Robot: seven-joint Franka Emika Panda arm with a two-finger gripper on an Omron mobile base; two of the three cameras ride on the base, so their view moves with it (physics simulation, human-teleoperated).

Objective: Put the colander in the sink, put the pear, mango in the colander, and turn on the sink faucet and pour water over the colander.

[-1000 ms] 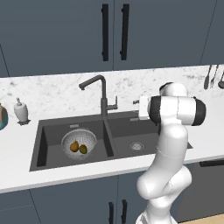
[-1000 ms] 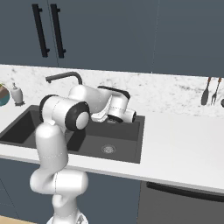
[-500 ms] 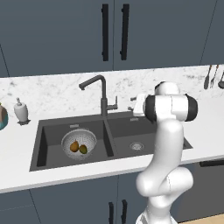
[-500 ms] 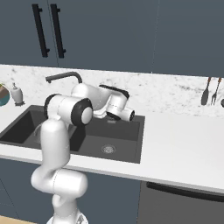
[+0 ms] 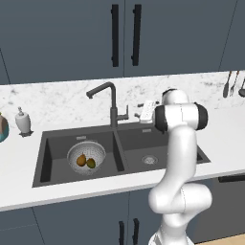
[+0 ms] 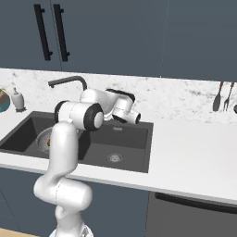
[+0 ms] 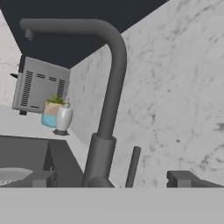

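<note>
End effector at the faucet, fruit in the colander.

I see the white marble tabletop (image 5: 225, 143) carrying the dark double sink (image 5: 165, 139). The colander (image 5: 86, 155) sits in the left basin with two fruits inside, one orange-brown (image 5: 81, 160), one green (image 5: 91, 163). The sink faucet (image 5: 111, 103) stands at the far edge between basins, spout swung left. My end effector (image 7: 111, 179) is just right of the faucet, fingers (image 7: 186, 178) spread wide, gripping nothing, with the faucet base and lever (image 7: 132, 166) between them.
</note>
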